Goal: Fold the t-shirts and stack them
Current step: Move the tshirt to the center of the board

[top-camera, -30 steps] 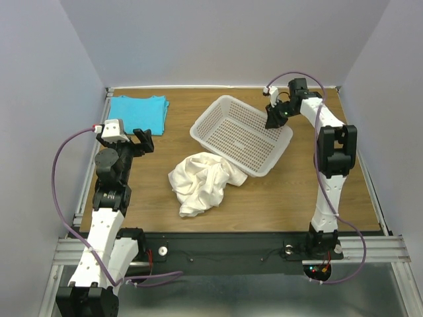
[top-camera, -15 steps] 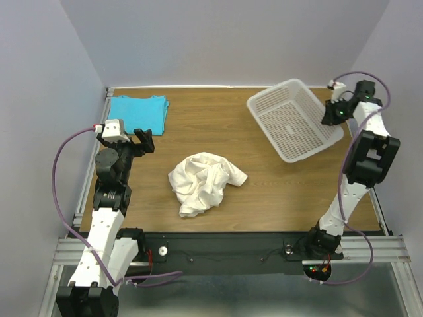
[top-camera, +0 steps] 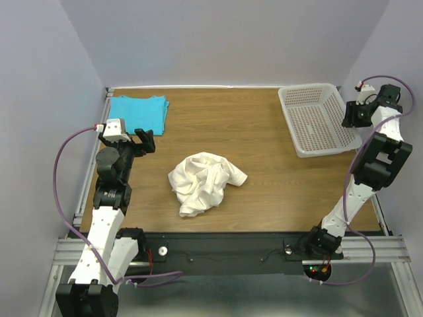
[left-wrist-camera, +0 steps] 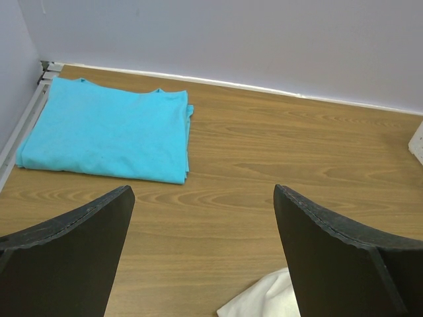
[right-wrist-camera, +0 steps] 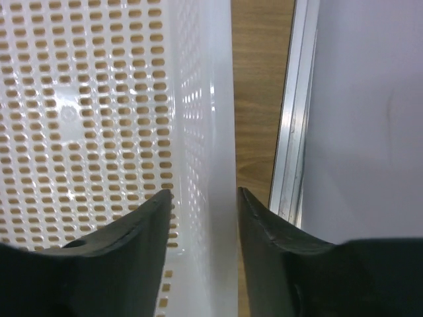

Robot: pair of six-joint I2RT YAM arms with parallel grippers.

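the right gripper (right-wrist-camera: pixel 201 198) is opening around the right wall of the basket (top-camera: pixel 317 125) in the upper right corner, hard by the rail (right-wrist-camera: pixel 291 132) — pushed further it could jam or tip, though whether it touches the rail i cannot tell. the left gripper (left-wrist-camera: pixel 201 198) hangs spread and empty at left. the cream shirt (top-camera: pixel 205 181) lies crumpled at centre, bare table (top-camera: pixel 277 185) all round; the turquoise shirt (top-camera: pixel 137 112) sits folded at upper left — room enough to spread.
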